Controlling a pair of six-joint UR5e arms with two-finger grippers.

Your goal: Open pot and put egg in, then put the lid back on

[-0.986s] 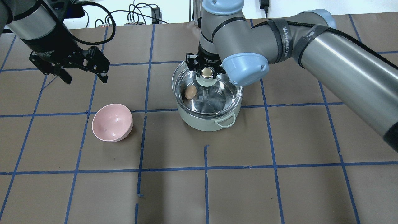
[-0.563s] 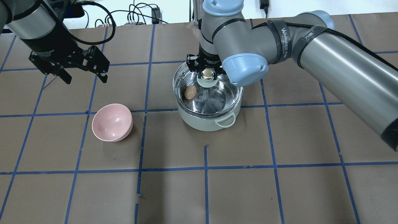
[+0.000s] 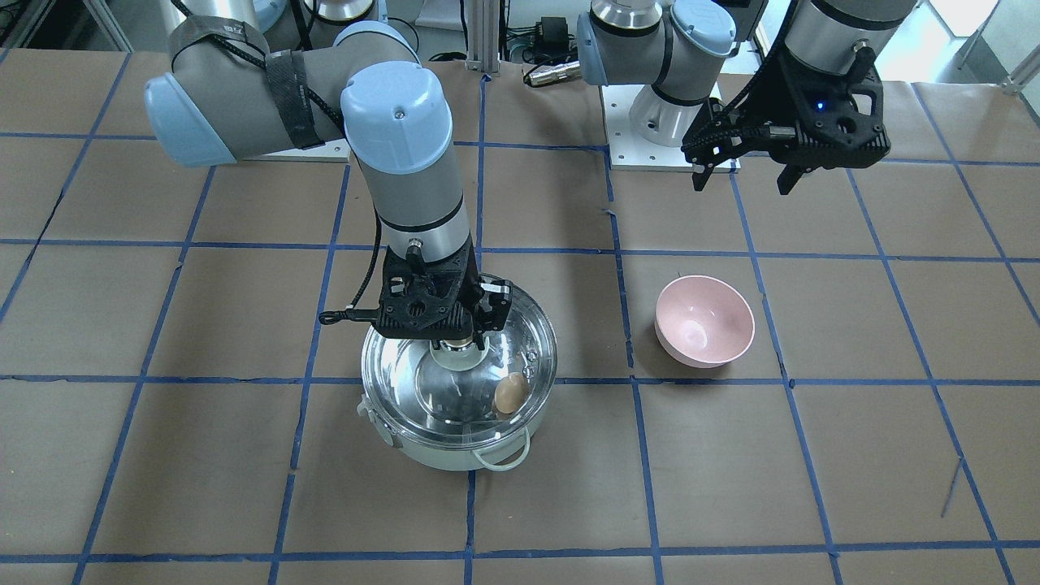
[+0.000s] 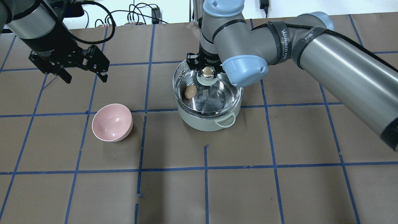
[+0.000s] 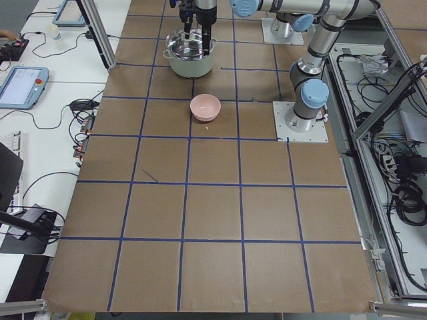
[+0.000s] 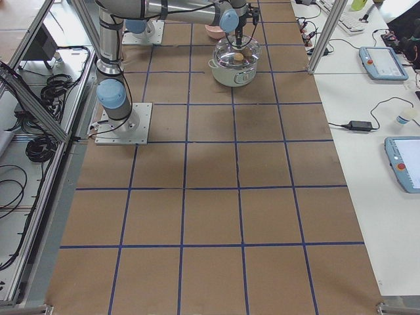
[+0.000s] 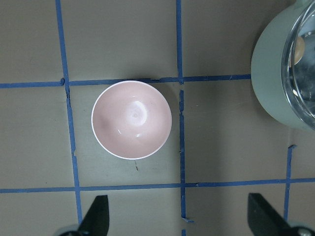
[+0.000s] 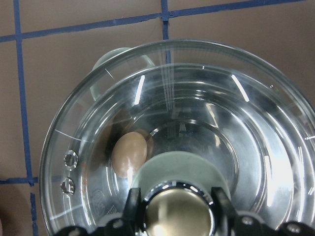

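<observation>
The mint-green pot (image 4: 205, 123) stands mid-table, also in the front view (image 3: 439, 455). The tan egg (image 4: 190, 91) lies inside it, seen through the glass in the right wrist view (image 8: 129, 153). My right gripper (image 4: 207, 72) is shut on the beige-gold knob of the glass lid (image 4: 217, 96) and holds it over the pot's mouth, close to the rim and centred. I cannot tell whether lid and rim touch. My left gripper (image 4: 86, 80) is open and empty, hovering left of the pot.
A small empty pink bowl (image 4: 112, 122) sits on the table left of the pot, below my left gripper, and shows in the left wrist view (image 7: 131, 119). Brown paper with blue tape lines covers the table. Cables lie beyond the far edge.
Almost nothing. The right gripper and lid have shifted very slightly over the pot. The left gripper has stayed nearly still and open.
</observation>
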